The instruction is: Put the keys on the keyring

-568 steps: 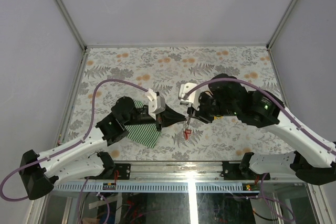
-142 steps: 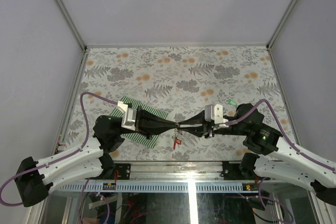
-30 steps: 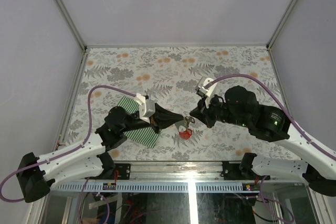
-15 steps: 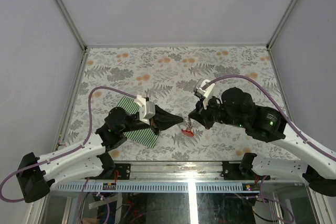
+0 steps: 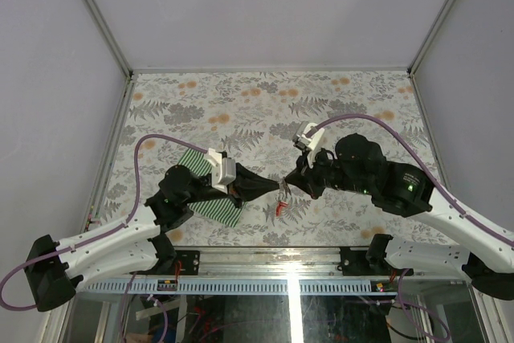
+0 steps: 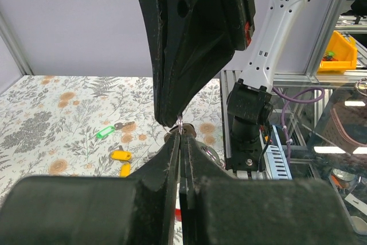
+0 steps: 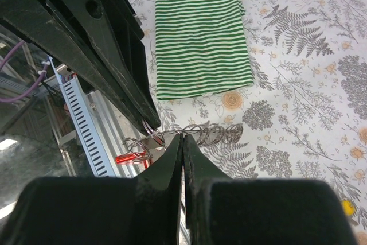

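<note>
Over the table's near middle, my left gripper (image 5: 279, 187) and my right gripper (image 5: 288, 182) meet tip to tip, both shut on the keyring's thin grey loops (image 7: 150, 135). The keyring's red tag (image 5: 279, 209) hangs just below the tips and also shows in the right wrist view (image 7: 128, 157). A coil of wire rings (image 7: 217, 133) stretches out past my right fingertips. In the left wrist view, the ring (image 6: 179, 124) sits pinched at my fingertips under the right gripper (image 6: 171, 121). The keys lie on the table: one with a green tag (image 6: 106, 132) and two with yellow tags (image 6: 118, 155). In the top view the right arm hides them.
A green-and-white striped cloth (image 5: 210, 206) lies under my left arm, also seen in the right wrist view (image 7: 200, 32). The table's near edge with its metal rail (image 5: 265, 259) runs right below the grippers. The floral tabletop (image 5: 241, 110) stretches behind both arms.
The right arm has shifted slightly left, and the red tag has swung to hang narrow under the tips. The left gripper stayed shut and the right one closed, tip to tip.
</note>
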